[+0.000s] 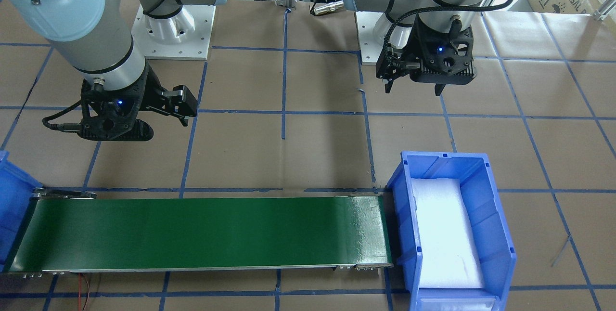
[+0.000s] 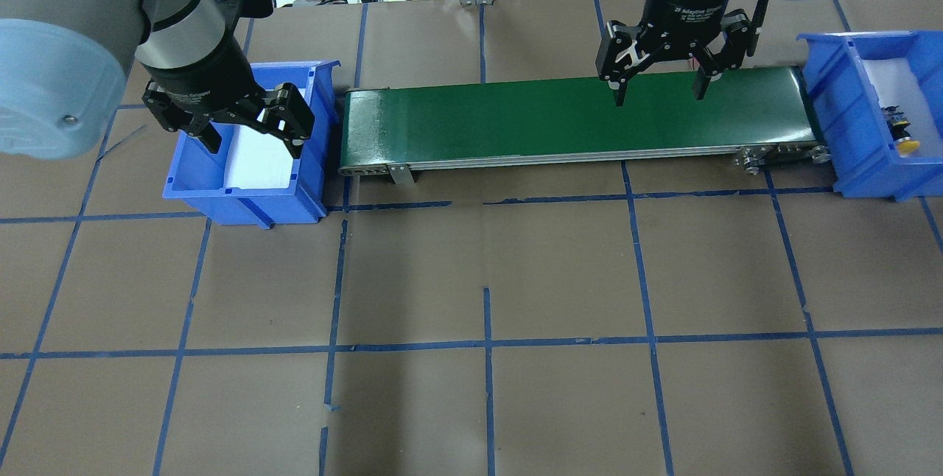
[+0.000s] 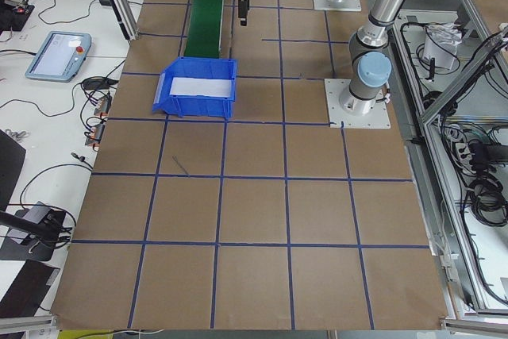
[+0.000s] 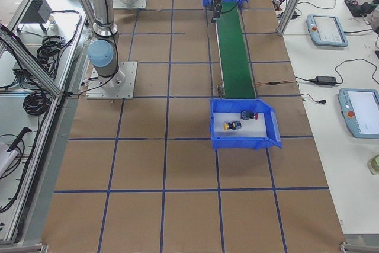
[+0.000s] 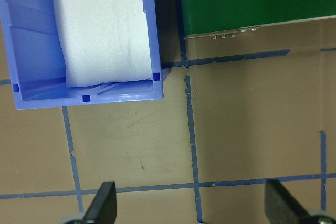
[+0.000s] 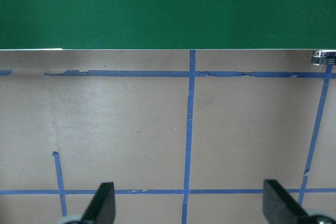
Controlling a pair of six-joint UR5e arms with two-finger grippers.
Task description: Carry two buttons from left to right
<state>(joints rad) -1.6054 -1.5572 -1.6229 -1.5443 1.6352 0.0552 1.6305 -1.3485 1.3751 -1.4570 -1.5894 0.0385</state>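
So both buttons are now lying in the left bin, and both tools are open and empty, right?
No. The yellow button and red button lie in the right bin, as the exterior right view shows; the left bin holds only a white pad. The left tool and right tool are open and empty.

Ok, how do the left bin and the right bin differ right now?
The left bin holds only its white foam; the right bin has the yellow button and the red button lying on its foam. The left claw hangs close by the left bin, while the right claw is by the belt, apart from the right bin. Both bins are blue, foam-lined, and sit at opposite ends of the belt.
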